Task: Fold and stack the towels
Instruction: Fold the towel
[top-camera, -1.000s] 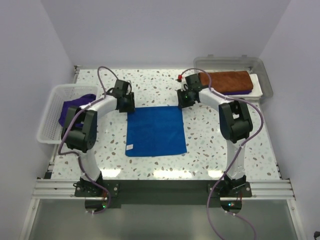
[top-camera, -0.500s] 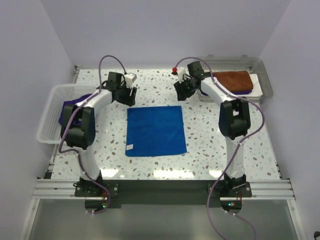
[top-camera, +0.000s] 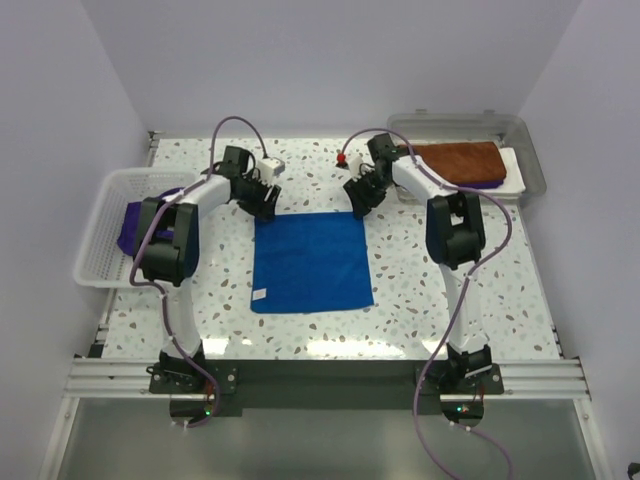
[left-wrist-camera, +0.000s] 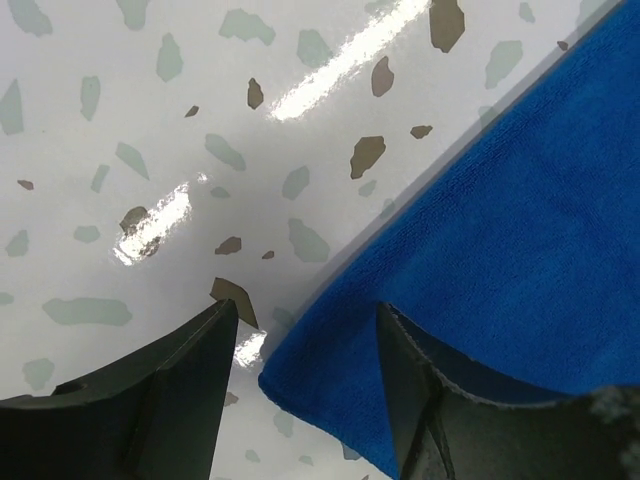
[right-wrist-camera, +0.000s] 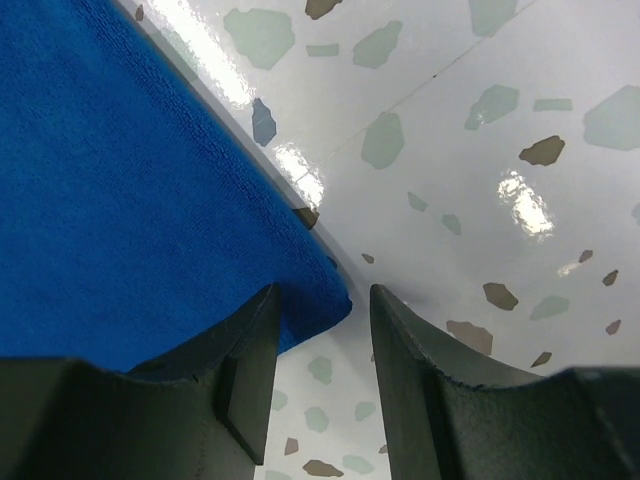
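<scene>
Dead center on the speckled surface (top-camera: 430, 290) sits the blue towel (top-camera: 311, 262), spread flat, roughly square, with a little white tag (top-camera: 259, 295) near its 7 o'clock corner. Both arms are reaching out to its far edge.

Left gripper (top-camera: 267, 204) is at the towel's 11 o'clock corner. From the left wrist cam, that gripper (left-wrist-camera: 305, 370) is open, its 2 dark fingers (left-wrist-camera: 150, 400) are spread, and the corner of the blue towel (left-wrist-camera: 520, 220) pokes into the gap between them. Nothing is pinched.

Right gripper (top-camera: 357, 204) is the same deal at the 1 o'clock corner. In the right wrist view the gripper (right-wrist-camera: 322, 370) is wide apart too, and the corner of the blue towel (right-wrist-camera: 120, 200) sits right between the fingers (right-wrist-camera: 235, 400), flat on the surface.

Over at 9 o'clock a white basket (top-camera: 100, 215) hangs off the surface edge with a purple towel (top-camera: 140, 215) bunched inside. Up at 2 o'clock a clear bin (top-camera: 530, 160) holds a folded brown towel (top-camera: 455, 163) lying on something purple. I can't tell what that is.
</scene>
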